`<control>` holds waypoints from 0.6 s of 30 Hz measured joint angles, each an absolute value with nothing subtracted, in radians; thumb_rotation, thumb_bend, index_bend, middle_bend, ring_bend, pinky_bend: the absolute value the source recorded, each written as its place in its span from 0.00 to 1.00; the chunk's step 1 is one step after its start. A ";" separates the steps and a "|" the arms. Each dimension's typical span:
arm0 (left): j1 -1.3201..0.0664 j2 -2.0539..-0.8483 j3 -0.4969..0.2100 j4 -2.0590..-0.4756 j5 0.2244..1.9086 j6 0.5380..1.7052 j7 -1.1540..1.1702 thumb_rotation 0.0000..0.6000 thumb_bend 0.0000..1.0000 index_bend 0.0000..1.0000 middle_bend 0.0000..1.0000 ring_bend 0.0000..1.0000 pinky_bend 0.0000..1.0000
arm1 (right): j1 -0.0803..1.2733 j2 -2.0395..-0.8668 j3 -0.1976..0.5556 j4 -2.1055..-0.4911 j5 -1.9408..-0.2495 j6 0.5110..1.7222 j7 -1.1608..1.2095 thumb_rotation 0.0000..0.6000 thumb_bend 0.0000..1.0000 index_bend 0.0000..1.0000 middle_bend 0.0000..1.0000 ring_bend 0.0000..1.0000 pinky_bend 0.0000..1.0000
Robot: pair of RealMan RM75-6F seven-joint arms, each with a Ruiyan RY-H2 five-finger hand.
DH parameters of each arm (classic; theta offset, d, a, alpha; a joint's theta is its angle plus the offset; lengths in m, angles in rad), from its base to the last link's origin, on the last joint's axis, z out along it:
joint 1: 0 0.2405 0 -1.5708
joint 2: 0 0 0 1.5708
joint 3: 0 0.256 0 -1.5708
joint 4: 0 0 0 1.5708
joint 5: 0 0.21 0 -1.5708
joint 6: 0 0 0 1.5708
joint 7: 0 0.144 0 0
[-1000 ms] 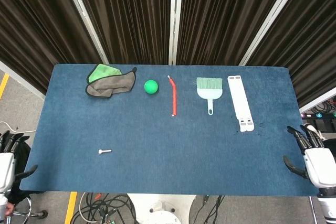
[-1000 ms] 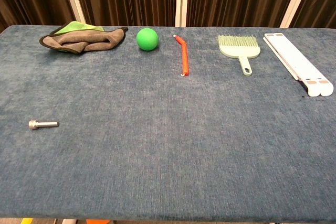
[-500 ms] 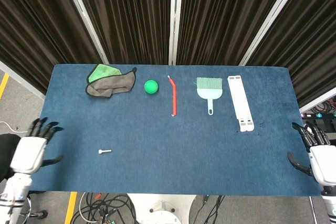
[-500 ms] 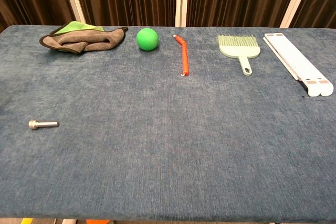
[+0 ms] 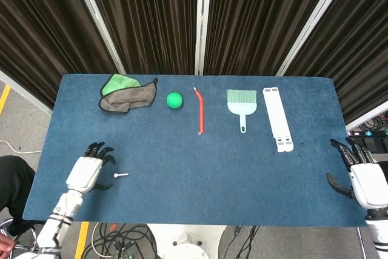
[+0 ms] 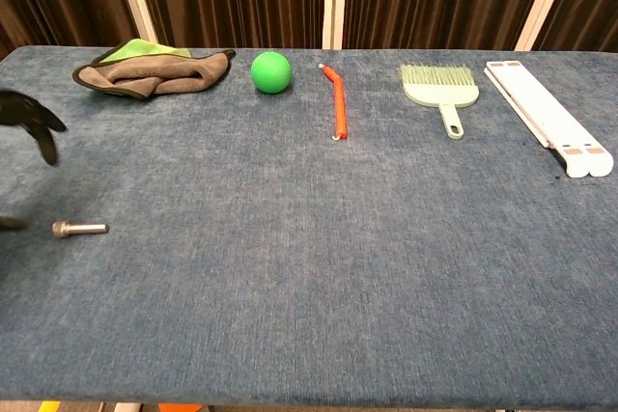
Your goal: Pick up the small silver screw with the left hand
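The small silver screw [image 5: 120,174] [image 6: 80,229] lies flat on the blue table [image 5: 200,162], near its front left. My left hand [image 5: 88,169] hovers just left of the screw, fingers spread, holding nothing. In the chest view only its dark fingertips [image 6: 31,121] show at the left edge. My right hand [image 5: 362,177] is open beyond the table's right edge, far from the screw.
Along the back of the table lie a grey and green cloth [image 5: 125,95], a green ball [image 5: 174,100], a red straw [image 5: 200,113], a pale green brush [image 5: 242,102] and a white folding stand [image 5: 277,118].
My left hand has moved from off the table's left edge to over the table, close beside the screw. The right hand has barely shifted.
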State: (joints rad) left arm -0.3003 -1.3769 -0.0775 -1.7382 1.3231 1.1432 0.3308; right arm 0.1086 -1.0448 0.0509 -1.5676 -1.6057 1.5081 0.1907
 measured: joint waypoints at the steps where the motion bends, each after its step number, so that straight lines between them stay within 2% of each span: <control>1: -0.305 -1.403 -0.078 -1.732 1.300 1.139 0.353 1.00 0.06 0.41 0.18 0.03 0.02 | 0.109 -1.046 0.051 -1.566 -1.604 1.506 0.192 1.00 0.24 0.10 0.20 0.05 0.10; 5: -0.314 -1.478 -0.078 -1.702 1.251 1.145 0.420 1.00 0.08 0.42 0.17 0.03 0.01 | 0.109 -1.050 0.048 -1.558 -1.601 1.502 0.200 1.00 0.24 0.10 0.20 0.05 0.10; 10: -0.323 -1.563 -0.085 -1.639 1.217 1.183 0.493 1.00 0.16 0.44 0.16 0.01 0.00 | 0.111 -1.052 0.046 -1.551 -1.603 1.502 0.206 1.00 0.24 0.10 0.20 0.05 0.09; 18: -0.345 -1.620 -0.100 -1.595 1.138 1.195 0.581 1.00 0.21 0.45 0.16 0.01 0.00 | 0.113 -1.055 0.045 -1.545 -1.600 1.499 0.214 1.00 0.24 0.10 0.20 0.05 0.08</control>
